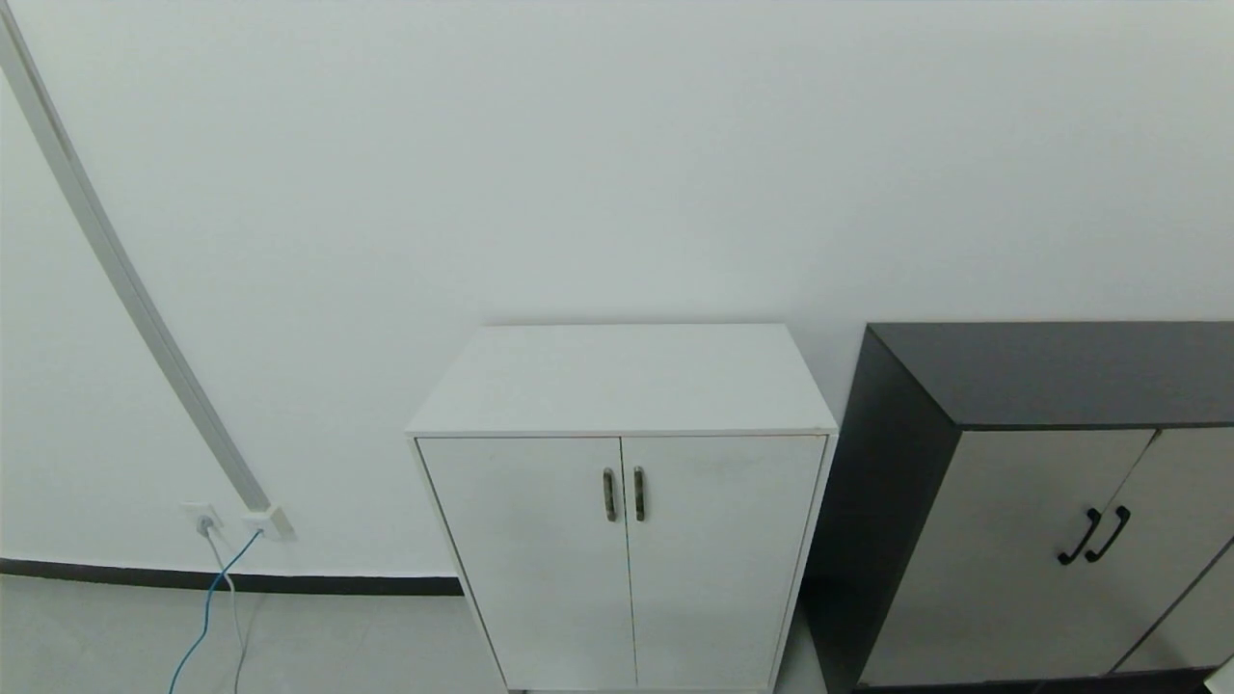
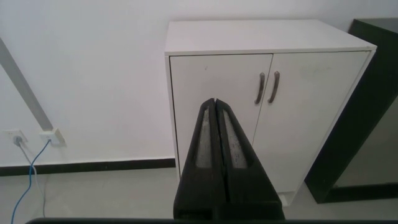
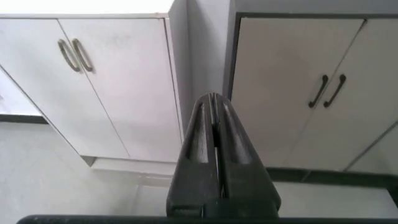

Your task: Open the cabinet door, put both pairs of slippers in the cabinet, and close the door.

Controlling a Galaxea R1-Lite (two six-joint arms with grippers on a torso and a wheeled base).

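Observation:
A white two-door cabinet [image 1: 622, 386] stands against the wall, both doors closed, with two metal handles [image 1: 624, 494] side by side at the middle seam. In the left wrist view my left gripper [image 2: 215, 102] is shut with nothing in it, held some way back from the white cabinet [image 2: 217, 81] and its handles [image 2: 267, 87]. My right gripper [image 3: 214, 98] is also shut and empty, facing the gap between the white cabinet [image 3: 124, 81] and the darker one.
A black-sided cabinet [image 1: 1041, 501] with grey doors and black handles [image 1: 1094, 536] stands close on the right. On the left wall are sockets [image 1: 236, 521] with cables [image 1: 207, 607] hanging to the floor and a slanted cable duct [image 1: 116, 270].

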